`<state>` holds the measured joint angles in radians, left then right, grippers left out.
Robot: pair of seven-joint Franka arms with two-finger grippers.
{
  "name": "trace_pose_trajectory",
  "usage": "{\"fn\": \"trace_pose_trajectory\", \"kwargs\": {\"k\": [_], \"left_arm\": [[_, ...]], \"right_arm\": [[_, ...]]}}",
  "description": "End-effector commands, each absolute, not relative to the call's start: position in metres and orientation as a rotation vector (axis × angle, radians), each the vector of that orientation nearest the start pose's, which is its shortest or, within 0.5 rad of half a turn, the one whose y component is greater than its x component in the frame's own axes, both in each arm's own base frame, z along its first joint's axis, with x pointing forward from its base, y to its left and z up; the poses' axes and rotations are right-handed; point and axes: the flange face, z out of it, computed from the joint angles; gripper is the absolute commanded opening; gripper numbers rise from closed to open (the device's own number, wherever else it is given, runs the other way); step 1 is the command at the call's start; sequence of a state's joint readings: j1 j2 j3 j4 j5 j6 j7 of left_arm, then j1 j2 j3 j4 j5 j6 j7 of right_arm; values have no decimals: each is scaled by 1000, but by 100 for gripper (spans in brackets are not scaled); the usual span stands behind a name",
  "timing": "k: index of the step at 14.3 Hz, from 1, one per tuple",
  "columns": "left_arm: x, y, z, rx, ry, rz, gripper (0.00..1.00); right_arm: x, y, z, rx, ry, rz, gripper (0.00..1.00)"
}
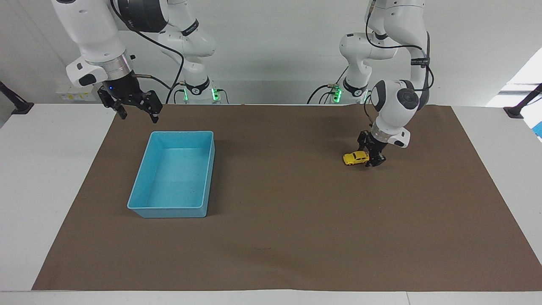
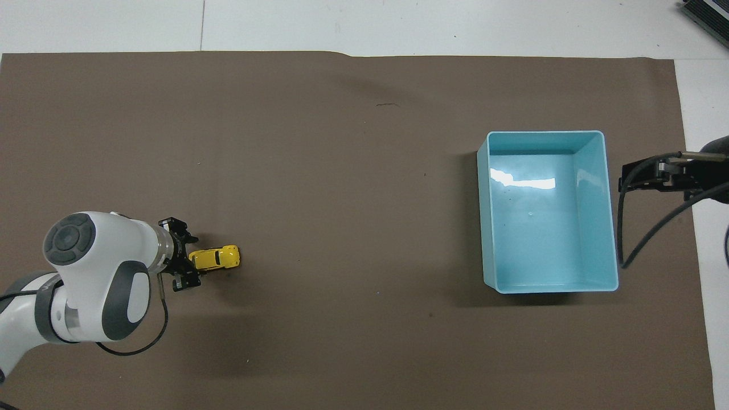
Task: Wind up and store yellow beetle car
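The yellow beetle car (image 1: 355, 158) stands on its wheels on the brown mat (image 1: 275, 237), toward the left arm's end of the table; it also shows in the overhead view (image 2: 216, 257). My left gripper (image 1: 372, 156) is low at the car's rear end, open, with the car's tail just at its fingertips (image 2: 183, 267). The empty blue bin (image 1: 171, 211) sits toward the right arm's end (image 2: 483, 216). My right gripper (image 1: 132, 109) is open and empty, raised beside the bin, and waits; it shows at the overhead view's edge (image 2: 641, 175).
The brown mat (image 2: 342, 171) covers most of the white table (image 1: 51, 169). A small dark mark (image 2: 387, 105) lies on the mat far from the robots. Cables hang from both arms.
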<state>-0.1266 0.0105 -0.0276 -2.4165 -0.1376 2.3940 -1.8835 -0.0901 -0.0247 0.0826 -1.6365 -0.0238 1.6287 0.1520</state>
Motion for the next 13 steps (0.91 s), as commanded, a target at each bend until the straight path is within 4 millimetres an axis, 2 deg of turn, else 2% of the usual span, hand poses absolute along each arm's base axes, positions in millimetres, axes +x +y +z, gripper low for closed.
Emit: {"fn": "trace_pose_trajectory", "kwargs": {"k": [1, 3, 13], "left_arm": [[500, -75, 342, 1948, 2492, -207, 100], [511, -66, 365, 1935, 2515, -234, 100], [514, -67, 368, 1937, 2501, -223, 100]], "right_arm": [[550, -9, 613, -3151, 234, -33, 100], [550, -9, 613, -3151, 236, -33, 100], [550, -9, 613, -3151, 234, -31, 100]]}}
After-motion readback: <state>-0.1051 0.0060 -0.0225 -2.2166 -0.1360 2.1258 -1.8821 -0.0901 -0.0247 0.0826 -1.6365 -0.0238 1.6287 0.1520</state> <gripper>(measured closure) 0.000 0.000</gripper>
